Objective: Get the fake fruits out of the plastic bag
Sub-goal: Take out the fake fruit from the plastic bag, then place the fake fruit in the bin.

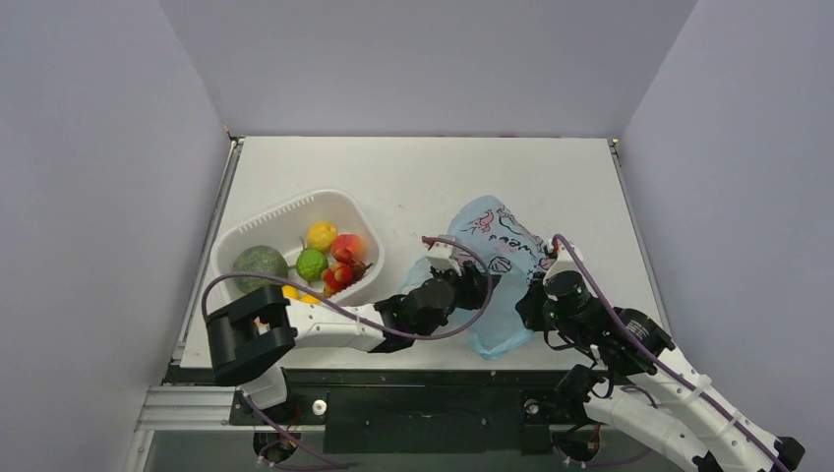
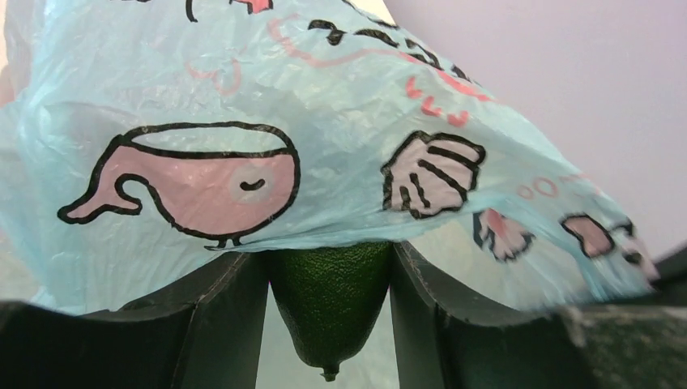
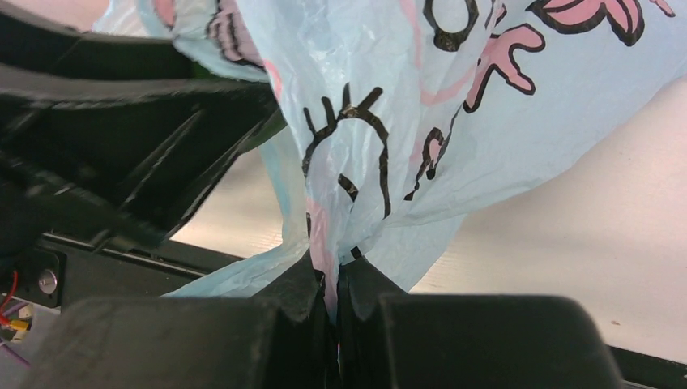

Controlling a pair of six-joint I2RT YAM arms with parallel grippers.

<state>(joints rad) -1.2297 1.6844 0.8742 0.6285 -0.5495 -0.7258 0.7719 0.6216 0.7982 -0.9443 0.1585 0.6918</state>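
Observation:
The light-blue plastic bag (image 1: 502, 246) with pink prints lies crumpled on the table at centre right. My left gripper (image 1: 476, 282) reaches into its near left side. In the left wrist view the left gripper (image 2: 328, 271) is shut on a dark green oblong fake fruit (image 2: 328, 312), whose stem end pokes out from under the bag's film (image 2: 324, 121). My right gripper (image 1: 539, 298) holds the bag's near right edge. In the right wrist view the right gripper (image 3: 332, 279) is shut on a pinch of the bag (image 3: 454, 121). Red fake fruits (image 1: 338, 276) lie in the tub.
A white slotted tub (image 1: 295, 208) stands at the left. It holds a large green melon (image 1: 260, 264), a yellow piece (image 1: 321, 234), a lime-green piece (image 1: 312, 264) and a peach-coloured piece (image 1: 347, 246). The left arm's black fingers (image 3: 121, 130) cross the right wrist view.

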